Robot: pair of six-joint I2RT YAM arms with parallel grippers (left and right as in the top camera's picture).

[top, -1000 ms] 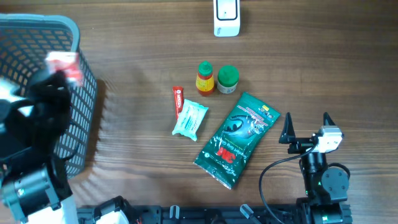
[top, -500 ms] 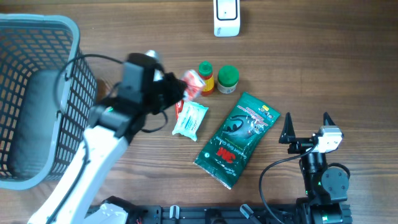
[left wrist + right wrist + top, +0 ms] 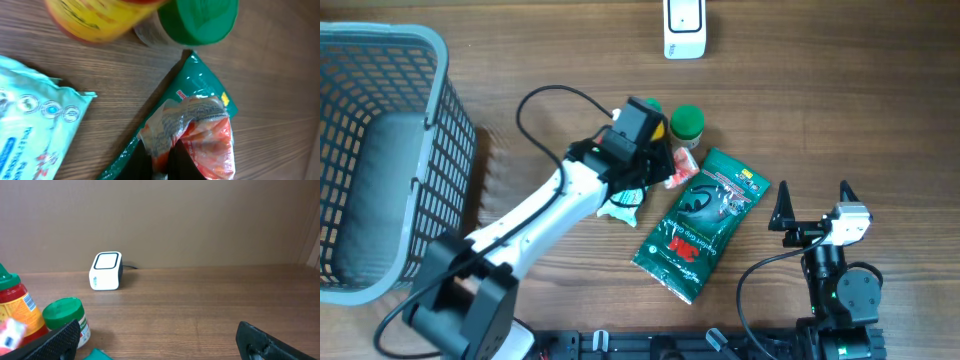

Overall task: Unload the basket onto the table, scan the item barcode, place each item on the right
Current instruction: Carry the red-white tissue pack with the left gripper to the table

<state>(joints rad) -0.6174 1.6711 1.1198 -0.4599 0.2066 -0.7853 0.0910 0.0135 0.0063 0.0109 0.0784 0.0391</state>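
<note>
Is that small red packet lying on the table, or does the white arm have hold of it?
Held. The left gripper is shut on the crumpled red packet, over a corner of the green pouch.

sauce btl [image 3: 100, 17]: blurry, cut at top | wipes pk [image 3: 35, 125]: cut left | red packet [image 3: 205, 130]: print unreadable

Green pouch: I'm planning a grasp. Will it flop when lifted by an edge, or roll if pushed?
The green pouch lies flat and looks like thin film, so it would probably sag from one edge. Its glossy face may be slippery. Being flat and wide, it should slide, not roll.
</note>
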